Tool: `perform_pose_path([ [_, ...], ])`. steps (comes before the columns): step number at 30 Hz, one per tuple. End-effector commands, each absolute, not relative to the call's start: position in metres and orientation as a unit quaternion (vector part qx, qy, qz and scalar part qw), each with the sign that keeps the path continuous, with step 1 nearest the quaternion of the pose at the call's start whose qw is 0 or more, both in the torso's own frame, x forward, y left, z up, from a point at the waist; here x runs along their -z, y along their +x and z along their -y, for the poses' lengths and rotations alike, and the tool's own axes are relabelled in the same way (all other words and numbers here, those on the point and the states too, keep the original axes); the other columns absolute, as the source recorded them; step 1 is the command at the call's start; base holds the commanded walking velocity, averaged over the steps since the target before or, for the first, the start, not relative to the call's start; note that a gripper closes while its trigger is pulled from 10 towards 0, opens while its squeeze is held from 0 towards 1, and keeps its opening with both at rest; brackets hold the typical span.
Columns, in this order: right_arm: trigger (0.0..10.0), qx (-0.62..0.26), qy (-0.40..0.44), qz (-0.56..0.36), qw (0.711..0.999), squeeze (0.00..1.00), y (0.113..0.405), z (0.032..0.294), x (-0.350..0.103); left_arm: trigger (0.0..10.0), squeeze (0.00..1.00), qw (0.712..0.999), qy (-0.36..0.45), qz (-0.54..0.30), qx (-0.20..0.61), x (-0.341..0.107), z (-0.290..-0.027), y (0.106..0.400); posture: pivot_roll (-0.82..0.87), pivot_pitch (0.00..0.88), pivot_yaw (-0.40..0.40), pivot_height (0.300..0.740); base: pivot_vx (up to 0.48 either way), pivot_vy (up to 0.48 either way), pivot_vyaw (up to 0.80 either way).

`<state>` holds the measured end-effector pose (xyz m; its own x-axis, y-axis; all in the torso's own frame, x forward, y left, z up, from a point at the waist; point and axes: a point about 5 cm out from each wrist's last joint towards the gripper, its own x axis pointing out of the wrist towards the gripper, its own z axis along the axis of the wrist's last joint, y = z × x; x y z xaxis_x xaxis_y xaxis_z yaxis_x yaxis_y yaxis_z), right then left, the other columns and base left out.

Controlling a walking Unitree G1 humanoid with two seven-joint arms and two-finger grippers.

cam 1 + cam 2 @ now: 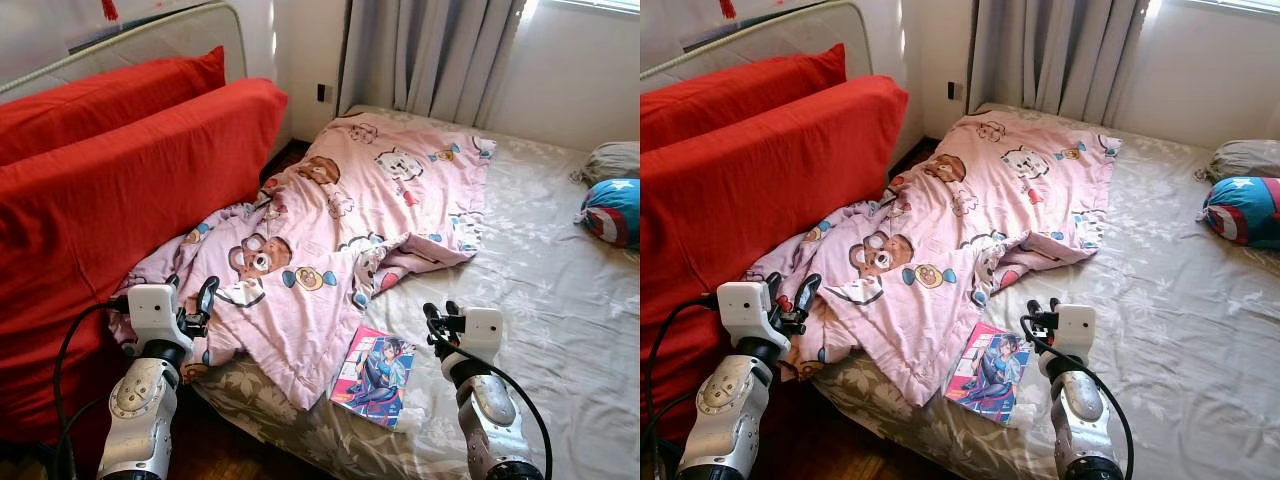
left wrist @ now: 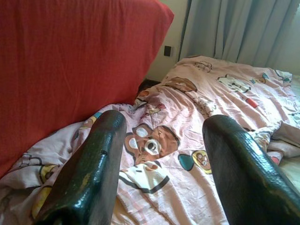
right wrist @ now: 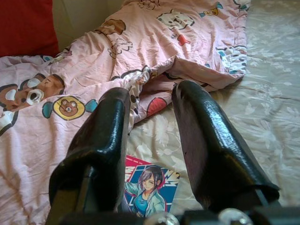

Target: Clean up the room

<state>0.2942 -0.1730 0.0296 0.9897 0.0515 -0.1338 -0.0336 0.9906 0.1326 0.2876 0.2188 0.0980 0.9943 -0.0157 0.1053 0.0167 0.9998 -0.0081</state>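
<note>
Your left gripper hovers with fingers spread over the crumpled pink cartoon-print blanket. Your right gripper hangs unclenched just beyond the glossy comic book. Tug the blanket carelessly and that book could slide off the bed edge.

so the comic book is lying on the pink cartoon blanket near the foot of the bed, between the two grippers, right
Not quite. The comic book lies on the grey floral bedsheet, just beside the edge of the pink cartoon blanket, not on it; the left eye view shows this. It is near the foot of the bed, between the left gripper and right gripper.
</note>
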Motion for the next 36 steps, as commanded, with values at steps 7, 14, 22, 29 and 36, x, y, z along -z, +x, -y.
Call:
perform_pose_path([
  [7,10.0,-0.023,0.057,-0.081,0.995,0.00,0.294,0.176,-0.028,10.0,0.00,0.999,-0.006,0.034,0.014,-0.092,-0.224,0.290,0.01,0.041,-0.047,0.693,0.000,0.000,0.00],
  [14,10.0,-0.028,0.056,-0.079,0.995,0.00,0.294,0.175,-0.029,10.0,0.00,1.000,-0.015,0.019,0.006,-0.083,-0.227,0.288,0.01,0.060,-0.053,0.693,0.000,0.000,0.00],
  [22,10.0,-0.038,0.055,-0.089,0.994,0.00,0.294,0.173,-0.027,10.0,0.00,1.000,-0.018,0.021,0.008,-0.083,-0.227,0.290,0.01,0.062,-0.054,0.668,0.000,0.000,0.00],
  [29,10.0,-0.048,0.054,-0.090,0.993,0.00,0.293,0.169,-0.026,10.0,0.00,1.000,-0.020,0.017,0.009,-0.080,-0.227,0.290,0.02,0.063,-0.055,0.668,0.000,0.000,0.00],
  [36,10.0,-0.049,0.053,-0.093,0.993,0.00,0.293,0.168,-0.026,10.0,0.00,1.000,-0.021,0.017,0.012,-0.080,-0.225,0.289,0.01,0.065,-0.053,0.668,0.000,0.000,0.00],
])
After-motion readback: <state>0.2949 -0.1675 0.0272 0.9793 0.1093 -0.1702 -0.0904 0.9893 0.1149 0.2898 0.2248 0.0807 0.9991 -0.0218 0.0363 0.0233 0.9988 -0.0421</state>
